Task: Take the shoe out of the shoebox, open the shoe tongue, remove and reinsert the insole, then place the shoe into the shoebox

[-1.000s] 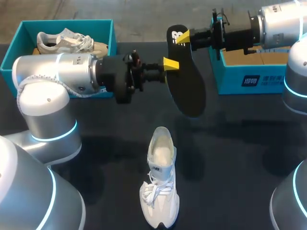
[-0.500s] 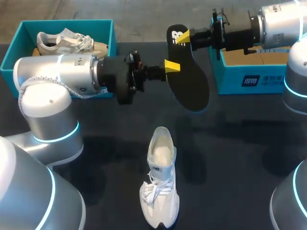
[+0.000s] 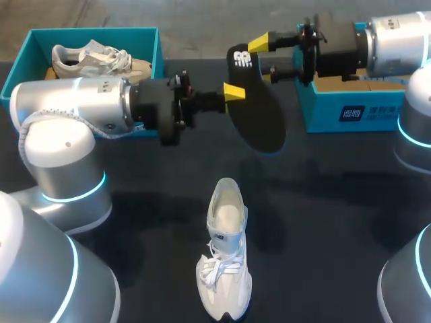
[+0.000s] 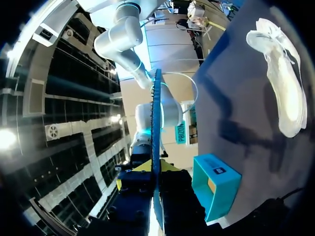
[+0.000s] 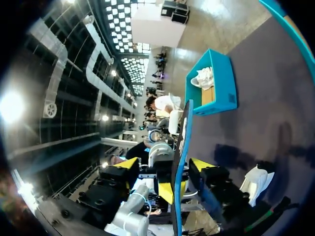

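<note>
The white sneaker (image 3: 224,259) lies unmoved on the table (image 3: 337,222), below both grippers. The black insole (image 3: 259,114) hangs on edge, pinched by the left gripper (image 3: 236,93). The right gripper (image 3: 266,58), clamped on its heel a second ago, now stands wide around it.

one black insole (image 3: 259,118), flanked by two white shoes (image 3: 224,269) (image 3: 87,57) and two teal shoeboxes (image 3: 13,81) (image 3: 323,114), with two grippers (image 3: 234,92) (image 3: 264,57) at it.

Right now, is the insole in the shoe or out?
Out: the black insole hangs in the air, apart from the white shoe.
</note>
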Tool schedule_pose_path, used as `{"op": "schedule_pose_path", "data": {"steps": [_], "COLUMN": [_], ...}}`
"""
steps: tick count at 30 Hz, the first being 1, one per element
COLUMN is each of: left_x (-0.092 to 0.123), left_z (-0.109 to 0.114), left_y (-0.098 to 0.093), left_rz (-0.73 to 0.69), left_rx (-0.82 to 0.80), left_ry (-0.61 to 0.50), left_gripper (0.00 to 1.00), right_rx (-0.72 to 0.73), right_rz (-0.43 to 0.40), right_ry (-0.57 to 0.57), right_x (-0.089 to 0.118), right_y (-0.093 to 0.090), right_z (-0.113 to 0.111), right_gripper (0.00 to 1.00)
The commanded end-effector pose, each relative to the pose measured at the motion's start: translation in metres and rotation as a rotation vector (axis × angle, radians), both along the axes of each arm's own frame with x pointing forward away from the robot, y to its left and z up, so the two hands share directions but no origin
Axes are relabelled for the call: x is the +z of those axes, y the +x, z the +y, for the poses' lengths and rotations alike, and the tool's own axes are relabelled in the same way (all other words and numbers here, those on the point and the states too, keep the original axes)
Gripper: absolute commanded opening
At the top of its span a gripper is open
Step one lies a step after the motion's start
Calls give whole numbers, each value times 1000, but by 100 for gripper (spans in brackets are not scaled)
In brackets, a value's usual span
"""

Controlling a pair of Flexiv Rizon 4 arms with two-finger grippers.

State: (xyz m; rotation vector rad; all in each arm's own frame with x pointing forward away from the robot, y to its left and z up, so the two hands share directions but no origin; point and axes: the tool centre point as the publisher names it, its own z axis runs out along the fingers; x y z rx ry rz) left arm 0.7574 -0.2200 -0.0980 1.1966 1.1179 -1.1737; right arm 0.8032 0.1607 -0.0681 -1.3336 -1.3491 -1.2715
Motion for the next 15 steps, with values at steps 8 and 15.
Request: {"op": "schedule_pose_path", "data": {"steps": [8, 15], "left_x": [-8, -7], "left_z": [49, 71], "left_y": [-12, -12], "left_rz": [231, 527], "left_rx": [-79, -118], "left_ry": [68, 65], "left_gripper": [0, 0], "right_rx": [1, -5], "right_rz": [-2, -13], "right_ry": [41, 48], "right_x": [-15, -20], "right_y": [-32, -41], "right_z": [-23, -29], "right_gripper": [100, 100]}}
